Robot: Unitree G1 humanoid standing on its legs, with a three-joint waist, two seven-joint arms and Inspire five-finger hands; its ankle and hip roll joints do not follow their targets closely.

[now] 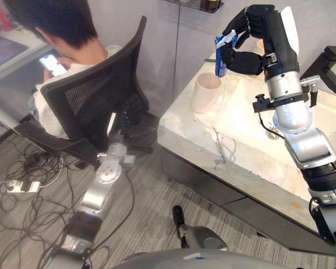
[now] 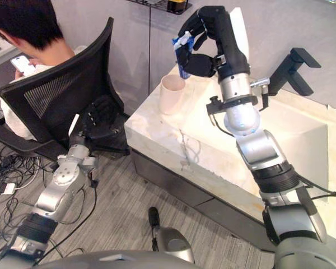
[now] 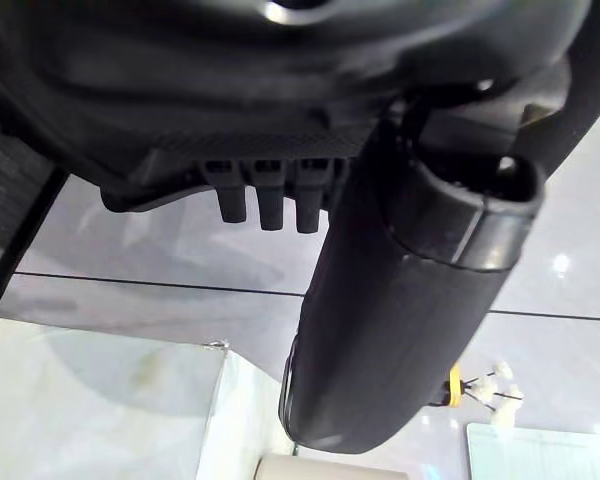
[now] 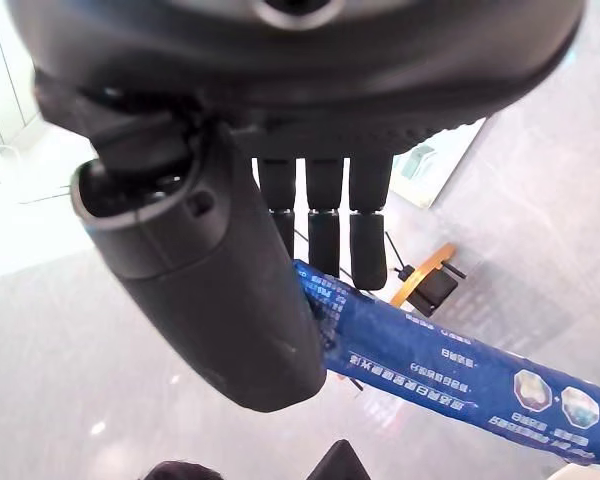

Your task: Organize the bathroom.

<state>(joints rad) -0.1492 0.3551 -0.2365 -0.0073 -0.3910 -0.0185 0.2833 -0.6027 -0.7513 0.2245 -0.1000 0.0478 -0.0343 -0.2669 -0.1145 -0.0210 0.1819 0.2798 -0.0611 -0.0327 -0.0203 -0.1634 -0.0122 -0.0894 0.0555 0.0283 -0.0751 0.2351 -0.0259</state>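
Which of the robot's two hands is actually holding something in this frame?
The right hand, raised above the beige cup on the counter, pinches a blue tube. The left hand hangs low beside the office chair, holding nothing.

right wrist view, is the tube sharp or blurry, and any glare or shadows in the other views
Right wrist view: the blue tube is fairly sharp, pinched in the right hand, while the thumb close to the lens is soft. Left wrist view: the left hand is blurred, with small bright glare spots on the wall behind. Left eye view: even light, and the cup casts a soft shadow on the counter.
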